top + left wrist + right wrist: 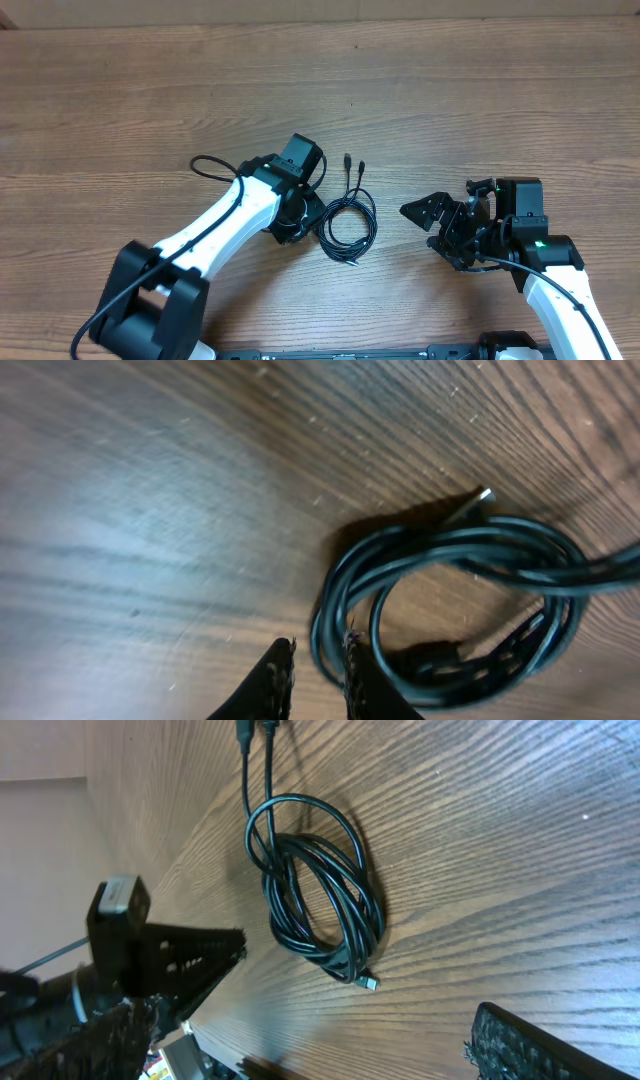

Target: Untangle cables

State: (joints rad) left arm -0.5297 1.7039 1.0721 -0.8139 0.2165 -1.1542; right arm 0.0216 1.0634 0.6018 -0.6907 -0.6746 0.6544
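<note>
The cables [371, 222] lie as one loose black coil on the wooden table, with two plug ends [352, 162] pointing toward the far side. My left gripper [308, 226] is at the coil's left edge. In the left wrist view its jaws [317, 658] stand narrow, with strands of the cables [450, 545] running between the tips against the right finger. A silvery plug tip [484, 495] sticks out at the coil's near side. My right gripper [432, 230] hovers to the right of the coil, open and empty. Its wrist view shows the cables [368, 885] ahead and the pale tip [370, 983].
The thicker black cable of the left arm [205, 165] loops out over the table left of the coil. A black mounting rail [200, 1030] shows below the right gripper.
</note>
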